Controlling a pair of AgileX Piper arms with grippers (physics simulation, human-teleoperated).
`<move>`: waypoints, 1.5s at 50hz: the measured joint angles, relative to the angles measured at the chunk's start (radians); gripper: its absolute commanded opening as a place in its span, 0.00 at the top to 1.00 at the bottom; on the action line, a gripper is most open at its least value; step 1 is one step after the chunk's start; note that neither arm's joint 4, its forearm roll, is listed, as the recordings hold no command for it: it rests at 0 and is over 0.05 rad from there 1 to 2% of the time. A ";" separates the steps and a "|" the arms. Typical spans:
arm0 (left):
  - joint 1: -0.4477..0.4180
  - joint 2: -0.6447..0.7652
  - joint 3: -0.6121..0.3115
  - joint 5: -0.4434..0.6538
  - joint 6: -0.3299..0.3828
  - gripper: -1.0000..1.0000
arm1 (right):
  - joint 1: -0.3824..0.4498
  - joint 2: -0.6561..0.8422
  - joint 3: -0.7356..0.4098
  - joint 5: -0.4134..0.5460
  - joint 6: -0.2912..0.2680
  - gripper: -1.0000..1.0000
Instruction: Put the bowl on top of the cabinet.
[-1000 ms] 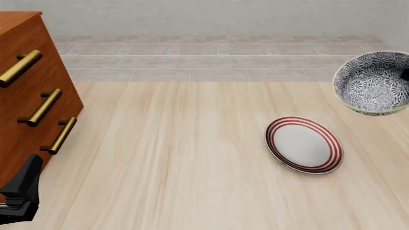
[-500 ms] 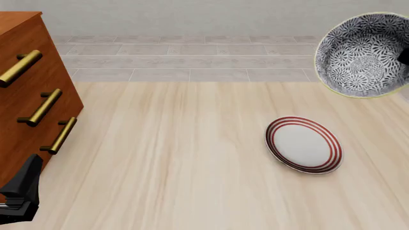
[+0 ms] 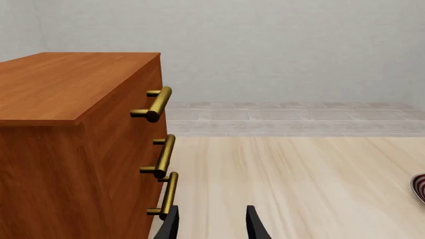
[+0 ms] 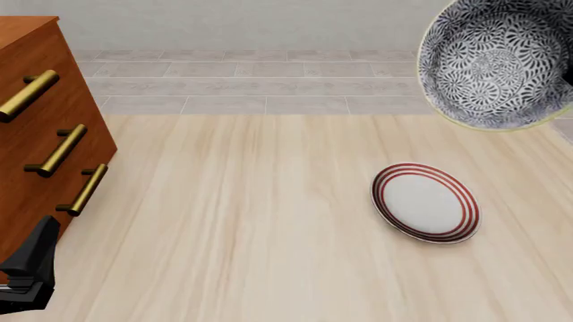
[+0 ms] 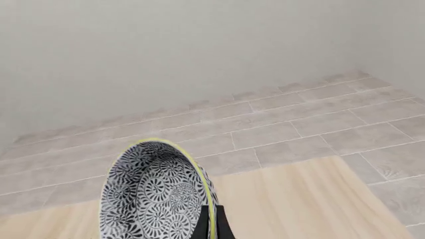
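The blue-and-white patterned bowl (image 4: 497,64) hangs high in the air at the far right of the front view, tipped so its inside faces the camera. In the right wrist view the bowl (image 5: 156,199) is held by its yellowish rim, with my right gripper (image 5: 211,226) shut on that rim. The reddish-brown cabinet (image 4: 45,134) with brass handles stands at the far left, and its flat top (image 3: 66,84) shows bare in the left wrist view. My left gripper (image 3: 211,226) is open, low by the cabinet's front corner, holding nothing; it also shows as the left gripper (image 4: 31,268) in the front view.
A flat white plate with red rings (image 4: 426,202) lies on the wooden table right of centre, below the raised bowl; its edge (image 3: 419,186) shows in the left wrist view. Beyond the table's far edge (image 4: 296,114) is a tiled floor and a pale wall.
The bowl has risen and drifted left in the right gripper, tilting its inside further toward the camera. The left arm, plate and cabinet have not moved.
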 measured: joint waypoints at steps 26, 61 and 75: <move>-0.001 0.004 0.000 -0.004 0.000 0.00 | 0.150 -0.121 0.056 -0.039 0.025 1.00; -0.033 0.022 -0.002 -0.014 0.002 0.00 | 0.317 -0.107 0.122 -0.167 0.062 1.00; -0.135 0.097 -0.097 0.042 -0.048 0.00 | 0.346 -0.093 0.144 -0.207 0.064 1.00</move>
